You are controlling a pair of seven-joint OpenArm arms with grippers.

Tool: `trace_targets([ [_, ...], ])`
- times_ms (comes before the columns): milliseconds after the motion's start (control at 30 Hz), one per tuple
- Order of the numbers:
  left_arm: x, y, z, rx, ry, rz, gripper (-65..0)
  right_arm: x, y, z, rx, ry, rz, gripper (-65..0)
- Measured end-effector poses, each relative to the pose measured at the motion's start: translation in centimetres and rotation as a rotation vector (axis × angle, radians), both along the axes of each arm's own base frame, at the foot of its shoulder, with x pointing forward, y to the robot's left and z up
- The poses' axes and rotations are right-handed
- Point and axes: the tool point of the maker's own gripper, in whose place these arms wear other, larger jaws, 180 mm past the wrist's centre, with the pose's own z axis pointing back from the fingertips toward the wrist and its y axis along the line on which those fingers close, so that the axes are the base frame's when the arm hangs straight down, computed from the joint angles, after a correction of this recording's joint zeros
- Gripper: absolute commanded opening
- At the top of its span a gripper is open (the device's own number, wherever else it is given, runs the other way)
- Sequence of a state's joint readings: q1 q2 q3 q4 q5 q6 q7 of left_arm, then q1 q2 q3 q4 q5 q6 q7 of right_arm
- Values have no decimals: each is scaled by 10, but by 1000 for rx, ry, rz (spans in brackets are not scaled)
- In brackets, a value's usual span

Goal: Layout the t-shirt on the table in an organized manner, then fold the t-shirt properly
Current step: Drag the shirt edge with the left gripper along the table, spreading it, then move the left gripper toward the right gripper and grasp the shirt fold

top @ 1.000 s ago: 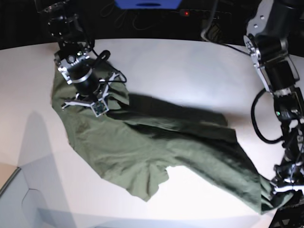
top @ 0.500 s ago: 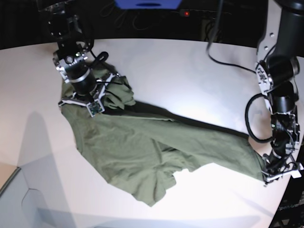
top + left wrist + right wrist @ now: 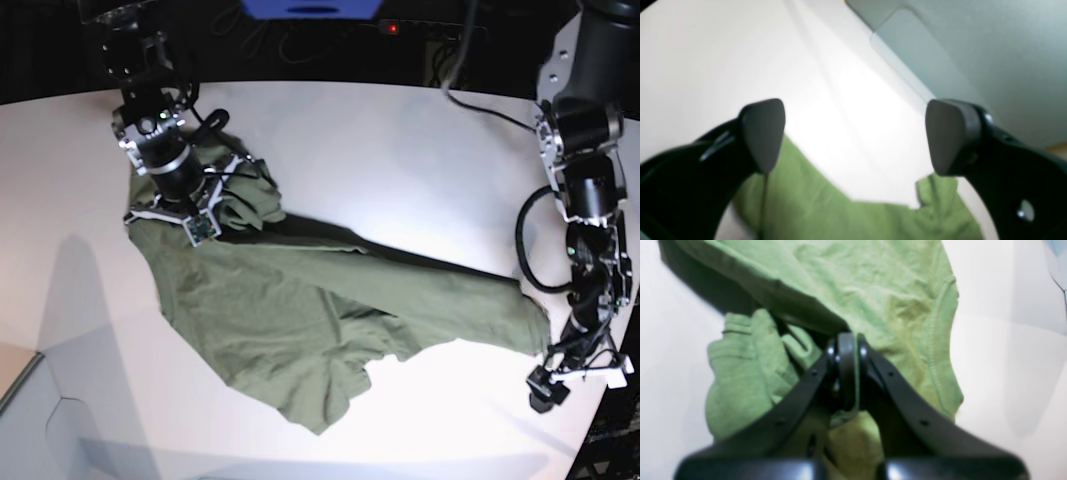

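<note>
The olive-green t-shirt [image 3: 330, 310] lies stretched out and wrinkled across the white table [image 3: 400, 150], from the far left to the near right. My right gripper [image 3: 165, 212] is at its far-left end, shut on a bunched fold of the t-shirt [image 3: 873, 290]; the right gripper [image 3: 846, 343] has cloth pinched between its closed fingers. My left gripper [image 3: 578, 378] hovers just off the shirt's right corner by the table's edge. In the left wrist view the left gripper [image 3: 853, 133] stands wide open and holds nothing, with the t-shirt [image 3: 806, 203] lying below it.
A grey floor panel [image 3: 40, 430] shows past the table's curved near-left edge, and the same grey panel [image 3: 973, 50] shows beyond the table in the left wrist view. A blue object [image 3: 310, 8] sits at the back. The table's right edge lies right beside the left gripper.
My left gripper has opened and let go of the shirt's right corner, which now rests on the table. The shirt was first pulled taut between both arms. The right gripper keeps its hold.
</note>
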State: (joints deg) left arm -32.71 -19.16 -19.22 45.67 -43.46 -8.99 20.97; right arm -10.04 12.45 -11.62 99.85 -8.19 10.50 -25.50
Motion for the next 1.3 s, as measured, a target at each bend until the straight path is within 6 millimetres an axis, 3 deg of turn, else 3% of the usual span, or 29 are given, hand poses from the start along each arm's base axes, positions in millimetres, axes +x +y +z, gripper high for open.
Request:
trace_targets([
  [67,-19,-6,-17,5,39,-21,0,2,0,4,-2,-6,0,-650],
  [200,-56,-24,-32,33,76,-90,0,15,11,33,32,-91,6,-650],
  [267,-75,-43,-39,44,93,-138,0,21,18,42,53,-113,3,-650],
  [433,-123,-115,-65,-13,170,-289,0,24,26,48,82,-130,1,-650],
  [533,-136,-155,-73,-37,184,-363,0,22,26,45,78,-118,0,-650],
  [667,-158,-227,-90,-34,232,-552,0,22,27,45,81,-121,4,-650],
  [833,-179,-298,-88,-49,230,-730,0,22,26,44,77,-117,4,-650],
  [900,-180,-307,-89,-73,231,-734,0,21,26,44,77,-116,4,-650],
  [1033,-183,-299,-112,-80,290,-709,0,21,23,43,74,-113,-2,-650],
  [1167,-182,-302,-111,-104,282,-704,0,20,23,42,74,-113,-1,-650],
  [1300,-178,-286,-111,-157,239,-585,0,19,22,34,69,-92,-5,-650],
])
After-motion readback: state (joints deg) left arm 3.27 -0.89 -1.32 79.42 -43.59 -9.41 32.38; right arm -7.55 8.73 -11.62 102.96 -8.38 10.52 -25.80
